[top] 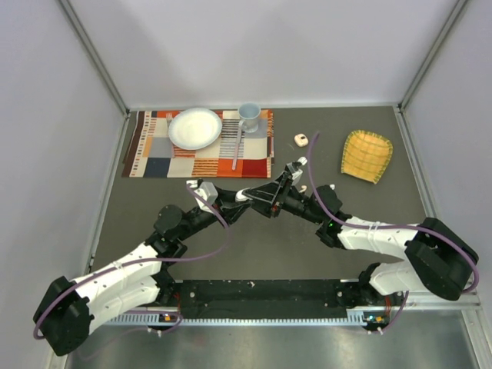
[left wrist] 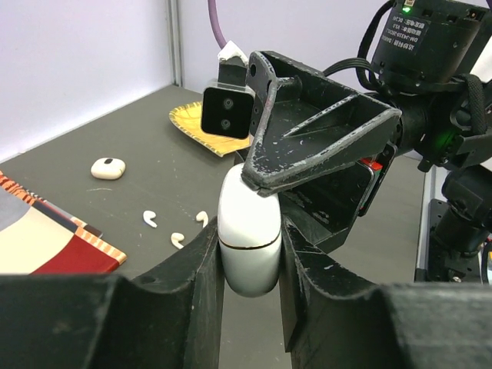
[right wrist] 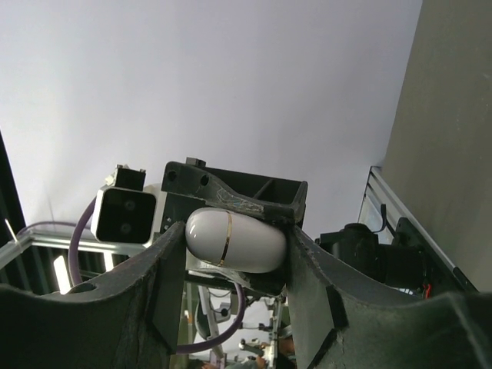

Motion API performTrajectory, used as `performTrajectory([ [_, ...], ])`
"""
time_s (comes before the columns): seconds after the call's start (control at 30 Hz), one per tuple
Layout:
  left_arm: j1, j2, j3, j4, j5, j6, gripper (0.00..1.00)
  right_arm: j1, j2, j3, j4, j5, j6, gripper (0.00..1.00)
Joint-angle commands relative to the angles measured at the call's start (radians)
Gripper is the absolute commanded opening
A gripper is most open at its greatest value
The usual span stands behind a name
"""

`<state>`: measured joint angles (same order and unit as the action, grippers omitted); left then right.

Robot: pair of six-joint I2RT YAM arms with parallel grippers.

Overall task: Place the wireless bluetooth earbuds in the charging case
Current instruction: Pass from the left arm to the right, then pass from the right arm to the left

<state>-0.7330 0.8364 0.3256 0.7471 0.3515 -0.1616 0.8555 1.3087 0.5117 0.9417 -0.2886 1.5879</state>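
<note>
Charging case: up off the table, a smooth white pebble (left wrist: 247, 231) at the centre of the left wrist view, pinched from two sides, its thin gold seam (right wrist: 228, 238) shut tight
Left gripper: (left wrist: 250, 257) clamped on the lower half of the charging case, a finger pressed on each flank
Right gripper: (right wrist: 234, 257) clenched on the other end of the same case, coming in from the top of the left wrist view
Earbuds: three to count (left wrist: 150, 219), loose on the grey table (left wrist: 92, 138) at lower left of the left wrist view, well apart from the held case; a fourth I can't find
Spare case: (left wrist: 108, 168) alone at the left edge of that view, beyond the buds
Step in hand: looks like a two-handed go at opening the lid, before any bud goes in
Next move calls for: one grip to hold the base steady while the other works the lid up along the seam; that rounded shell looks slippery, so an off-line pull could squirt it out
Progress: early, I'd judge, with nothing seated yet
</note>
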Motion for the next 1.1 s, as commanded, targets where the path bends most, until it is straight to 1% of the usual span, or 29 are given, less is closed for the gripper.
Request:
performTrajectory([
  [0.0,-0.003,0.001,0.030,0.020,0.015,-0.007,0.27,0.013,-0.035,0.021,0.048,0.000,-0.016,0.16],
  [0.03,-0.003,-0.003,0.030,0.020,0.015,-0.003,0.18,0.013,-0.037,0.018,0.045,0.003,-0.020,0.16],
  [0.1,-0.003,-0.006,0.029,0.020,0.014,-0.001,0.17,0.013,-0.042,0.016,0.028,0.008,-0.025,0.16],
  [0.2,-0.003,-0.011,0.026,0.023,0.011,-0.004,0.27,0.013,-0.051,0.017,0.003,0.014,-0.040,0.16],
  [0.27,-0.003,-0.013,0.020,0.038,0.006,-0.007,0.38,0.013,-0.052,0.011,0.008,0.017,-0.040,0.17],
  [0.4,-0.003,-0.014,0.010,0.066,0.001,-0.015,0.42,0.013,-0.051,0.008,0.016,0.022,-0.032,0.17],
  [0.63,-0.003,-0.011,-0.019,0.135,-0.008,-0.027,0.42,0.014,-0.045,-0.001,0.035,0.025,-0.025,0.17],
  [0.77,-0.003,-0.002,-0.002,0.112,0.003,-0.024,0.37,0.013,-0.039,-0.002,0.052,0.020,-0.017,0.17],
  [0.8,-0.003,0.006,0.001,0.106,0.013,-0.023,0.31,0.013,-0.037,-0.001,0.052,0.019,-0.014,0.17],
  [0.83,-0.003,0.010,0.006,0.107,0.018,-0.023,0.30,0.013,-0.034,-0.001,0.057,0.019,-0.011,0.17],
  [0.9,-0.003,0.016,0.006,0.109,0.018,-0.029,0.32,0.013,-0.028,-0.006,0.084,0.017,0.000,0.17],
  [0.93,-0.003,0.020,0.007,0.109,0.020,-0.029,0.37,0.013,-0.025,-0.007,0.097,0.016,0.003,0.17],
  [0.97,-0.003,0.021,0.007,0.107,0.018,-0.030,0.38,0.013,-0.017,-0.009,0.121,0.016,0.007,0.17],
  [1.07,-0.003,0.024,0.009,0.109,0.017,-0.032,0.40,0.013,-0.006,-0.010,0.146,0.011,0.017,0.17],
])
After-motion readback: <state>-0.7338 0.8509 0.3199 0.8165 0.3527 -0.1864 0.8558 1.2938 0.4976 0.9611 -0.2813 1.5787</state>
